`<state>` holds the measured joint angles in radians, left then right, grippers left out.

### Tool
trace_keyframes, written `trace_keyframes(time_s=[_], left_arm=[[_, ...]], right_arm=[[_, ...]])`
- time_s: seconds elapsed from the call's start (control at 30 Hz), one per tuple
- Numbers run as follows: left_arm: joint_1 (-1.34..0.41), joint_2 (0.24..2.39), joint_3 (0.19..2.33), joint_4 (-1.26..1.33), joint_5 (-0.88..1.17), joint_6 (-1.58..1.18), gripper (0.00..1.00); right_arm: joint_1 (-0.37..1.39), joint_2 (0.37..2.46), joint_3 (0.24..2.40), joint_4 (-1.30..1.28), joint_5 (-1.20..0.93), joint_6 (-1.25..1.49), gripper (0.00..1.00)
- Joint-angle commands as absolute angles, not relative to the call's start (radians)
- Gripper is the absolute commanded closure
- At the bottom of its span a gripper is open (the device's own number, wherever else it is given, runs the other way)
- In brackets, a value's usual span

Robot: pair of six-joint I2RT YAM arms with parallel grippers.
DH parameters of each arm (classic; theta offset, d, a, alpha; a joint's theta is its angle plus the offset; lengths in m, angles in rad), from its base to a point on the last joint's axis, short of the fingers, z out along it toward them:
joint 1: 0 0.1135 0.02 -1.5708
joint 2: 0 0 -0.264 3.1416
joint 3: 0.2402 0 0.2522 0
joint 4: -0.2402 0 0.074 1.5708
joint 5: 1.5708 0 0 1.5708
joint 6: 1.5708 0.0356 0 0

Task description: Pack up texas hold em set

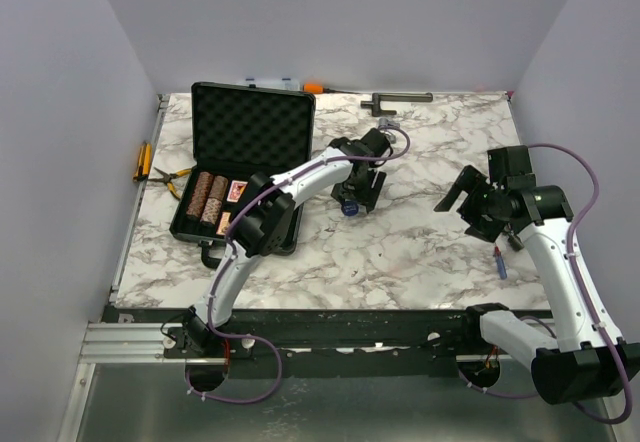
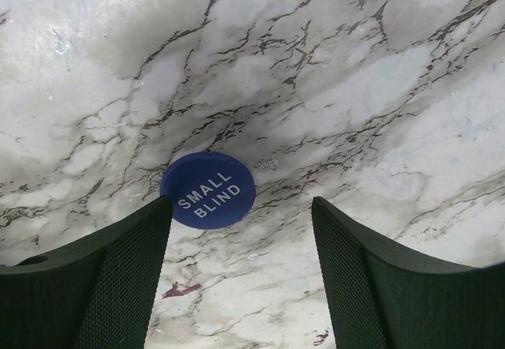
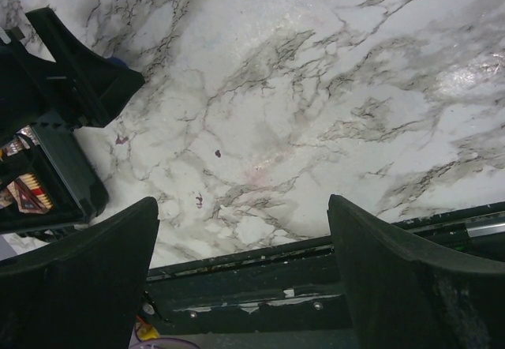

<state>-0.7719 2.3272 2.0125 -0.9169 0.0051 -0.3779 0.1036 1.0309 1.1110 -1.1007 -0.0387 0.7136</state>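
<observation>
The black case (image 1: 245,224) lies open at the left, its foam-lined lid upright. Brown chip stacks (image 1: 210,198) and a red card deck (image 1: 238,190) sit in its base. A blue round token marked SMALL BLIND (image 2: 207,190) lies on the marble and touches the tip of the left finger (image 2: 134,246). My left gripper (image 2: 239,204) is open and empty, low over the table right of the case (image 1: 352,202). My right gripper (image 3: 242,203) is open and empty, raised over the right side of the table (image 1: 455,190). The case corner shows in the right wrist view (image 3: 63,183).
Yellow-handled pliers (image 1: 168,174) lie left of the case. A clear organiser box (image 1: 270,83), an orange-handled tool (image 1: 313,87) and a dark T-shaped tool (image 1: 398,99) lie along the back edge. A small blue item (image 1: 499,263) lies under the right arm. The table's front rail (image 3: 316,246) is below the right gripper.
</observation>
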Motion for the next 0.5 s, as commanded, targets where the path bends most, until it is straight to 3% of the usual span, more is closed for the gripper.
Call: trace_keyframes(time_s=[0.0,0.47], left_arm=[[-0.776,2.368,2.050,-0.993,0.106,-0.373,0.26],[-0.851,2.307,1.792,-0.911,0.245,-0.358,0.25]], right_arm=[[0.106,1.040,1.112,-1.093,-0.065,0.712,0.09],[0.107,1.035,1.117,-1.086,-0.078,0.727,0.09]])
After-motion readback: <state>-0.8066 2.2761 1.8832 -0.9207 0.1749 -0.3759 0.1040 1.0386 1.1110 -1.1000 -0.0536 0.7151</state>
